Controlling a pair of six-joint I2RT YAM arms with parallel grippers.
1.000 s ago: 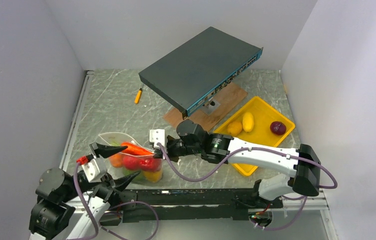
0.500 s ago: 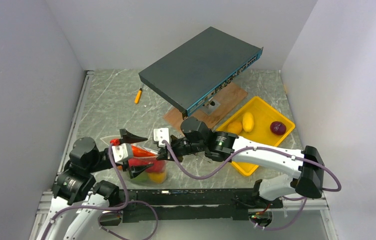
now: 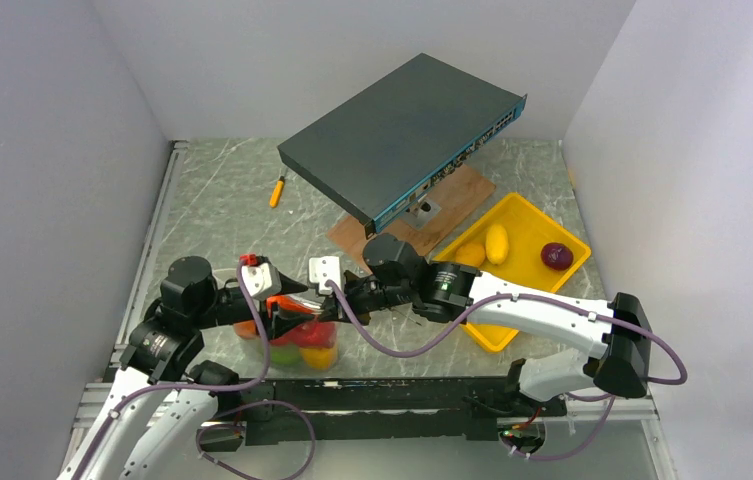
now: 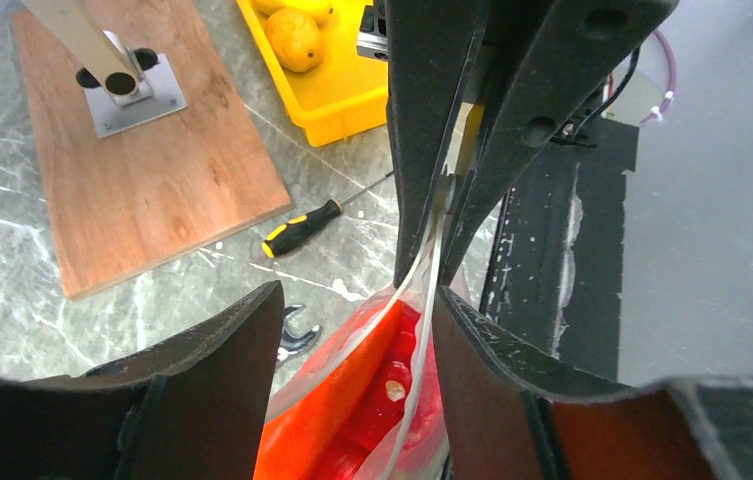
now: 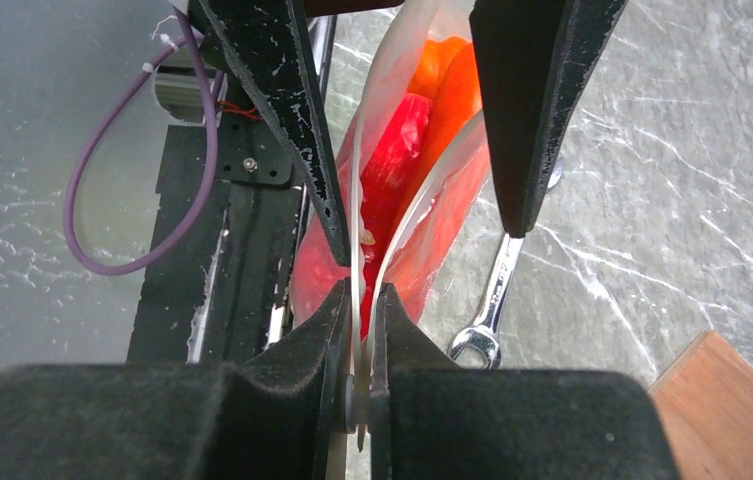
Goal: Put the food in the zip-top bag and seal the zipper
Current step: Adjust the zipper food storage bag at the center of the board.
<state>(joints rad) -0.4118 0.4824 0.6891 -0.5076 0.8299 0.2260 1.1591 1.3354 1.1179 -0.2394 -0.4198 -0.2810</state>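
The zip-top bag [image 3: 302, 335] stands near the front edge, holding red, orange, yellow and green food [image 4: 352, 400]. My right gripper [image 5: 357, 300] is shut on one end of the bag's mouth, pinching both whitish strips of the zipper [image 5: 357, 200]. My left gripper [image 4: 360, 295] is open and stands astride the mouth from the other side. Its right finger [image 4: 512, 380] touches the bag wall; the left finger [image 4: 202, 380] stands apart. The mouth gapes between the two grippers. More food lies in the yellow tray [image 3: 524, 212]: two yellow pieces [image 3: 497, 243] and a purple onion [image 3: 556, 256].
A silver wrench [image 5: 492, 300] lies on the table beside the bag. A yellow-handled screwdriver [image 4: 302, 228] lies close by. A dark network switch [image 3: 402, 135] is held up on a post above a wooden board [image 3: 457, 195] at the back. A small orange tool [image 3: 276, 190] lies at the back left.
My left arm has swung in from the near left to the bag, and its jaws have narrowed around the mouth. The right gripper has kept its hold on the bag's end.
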